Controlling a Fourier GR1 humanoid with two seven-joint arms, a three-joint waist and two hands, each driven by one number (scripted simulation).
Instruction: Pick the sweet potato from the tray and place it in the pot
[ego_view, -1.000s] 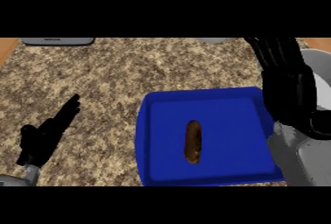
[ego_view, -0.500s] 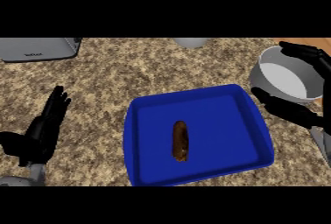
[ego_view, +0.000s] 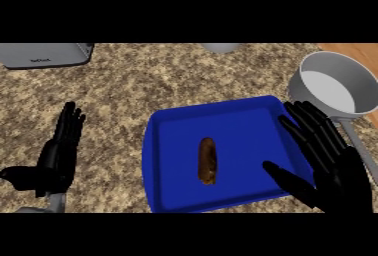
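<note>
A brown sweet potato (ego_view: 207, 161) lies lengthwise in the middle of a blue tray (ego_view: 177, 130) on the speckled counter. A grey pot (ego_view: 336, 90) with a long handle stands at the upper right, just past the tray's far right corner. My right hand (ego_view: 332, 167) is open, fingers straight, over the tray's right rim, a little to the right of the sweet potato and not touching it. At the lower left, my left hand (ego_view: 55, 157) rests open with fingers up, well clear of the tray.
A grey appliance (ego_view: 44, 54) stands at the back left edge. A small grey object (ego_view: 221, 47) shows at the back centre. A strip of wood (ego_view: 362, 50) shows beyond the counter's right edge.
The view has shifted, so the tray, the pot and the appliance sit elsewhere in the picture. My right hand has come down from beside the pot to the tray's right rim. The sweet potato lies as before.
</note>
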